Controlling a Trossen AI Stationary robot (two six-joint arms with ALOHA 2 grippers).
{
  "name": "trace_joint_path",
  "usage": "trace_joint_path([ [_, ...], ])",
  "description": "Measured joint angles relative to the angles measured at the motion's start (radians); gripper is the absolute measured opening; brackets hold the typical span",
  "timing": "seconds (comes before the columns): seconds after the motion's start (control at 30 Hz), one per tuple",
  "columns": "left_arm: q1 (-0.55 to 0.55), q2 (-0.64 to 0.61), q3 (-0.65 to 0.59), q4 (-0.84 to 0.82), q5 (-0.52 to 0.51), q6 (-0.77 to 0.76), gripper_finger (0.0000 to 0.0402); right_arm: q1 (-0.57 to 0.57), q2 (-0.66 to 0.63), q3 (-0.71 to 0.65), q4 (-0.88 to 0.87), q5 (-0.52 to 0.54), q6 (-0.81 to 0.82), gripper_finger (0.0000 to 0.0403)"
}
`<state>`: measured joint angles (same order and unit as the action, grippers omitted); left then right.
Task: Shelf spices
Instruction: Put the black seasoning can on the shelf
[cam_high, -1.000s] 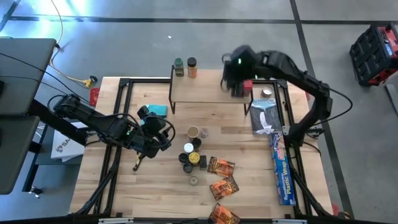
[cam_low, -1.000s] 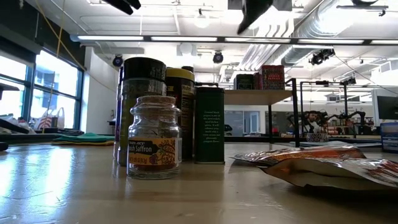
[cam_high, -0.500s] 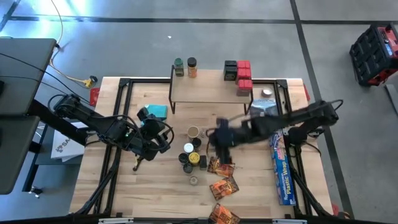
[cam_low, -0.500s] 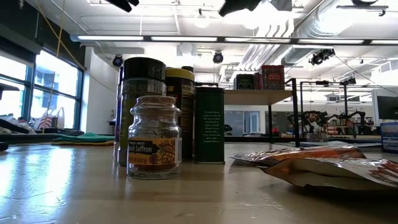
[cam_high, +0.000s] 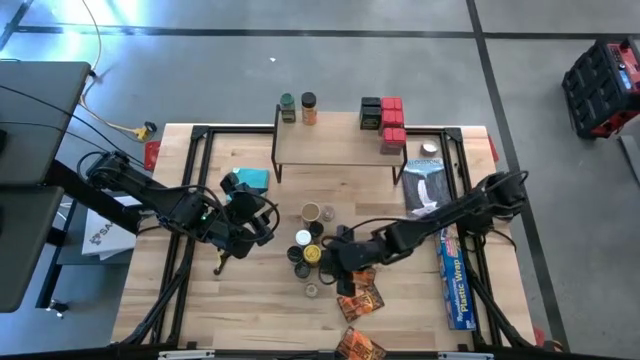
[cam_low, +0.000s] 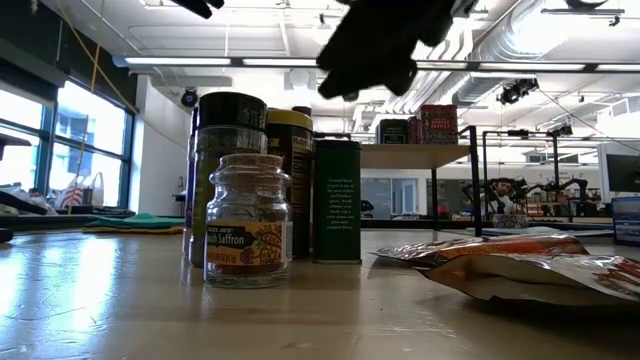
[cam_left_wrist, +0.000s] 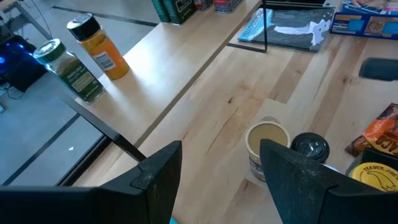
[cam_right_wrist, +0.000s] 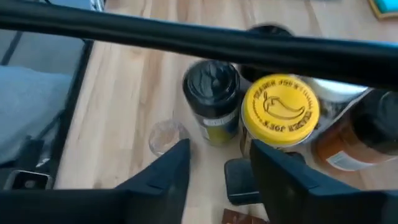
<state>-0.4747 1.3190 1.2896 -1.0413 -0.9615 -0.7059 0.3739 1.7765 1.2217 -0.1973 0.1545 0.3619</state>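
Currently: right gripper (cam_high: 337, 262) hovers parted and empty over the jar cluster (cam_high: 308, 250) at mid-table, beside glossy orange packets (cam_high: 358, 287).
Step, judged: picking the next spice; next move calls for descending squarely around the dark rectangular tin.
Shelf (cam_high: 338, 143): pale wood top, thin black legs, partly stocked.
Left gripper (cam_high: 262, 222): parted, empty, waiting nearby.

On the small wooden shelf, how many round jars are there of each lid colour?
Green-lidded round jar of green herbs: 1
Black-lidded round jar of orange powder: 1
Total on the light wooden shelf: 2
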Motion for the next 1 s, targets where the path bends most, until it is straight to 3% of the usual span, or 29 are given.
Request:
trace_joint_path([
  [0.33,0.000,0.000,0.000,0.000,0.008,0.001,0.0210,-0.042,0.058,0.000,-0.014,-0.042,-0.026,0.0007],
  [0.67,0.000,0.000,0.000,0.000,0.011,-0.016,0.0210,-0.069,0.052,0.002,-0.094,-0.081,-0.094,0.0006],
  [1.0,0.000,0.000,0.000,-0.002,0.025,-0.016,0.0210,-0.087,-0.034,0.000,-0.320,-0.048,-0.346,0.0000],
])
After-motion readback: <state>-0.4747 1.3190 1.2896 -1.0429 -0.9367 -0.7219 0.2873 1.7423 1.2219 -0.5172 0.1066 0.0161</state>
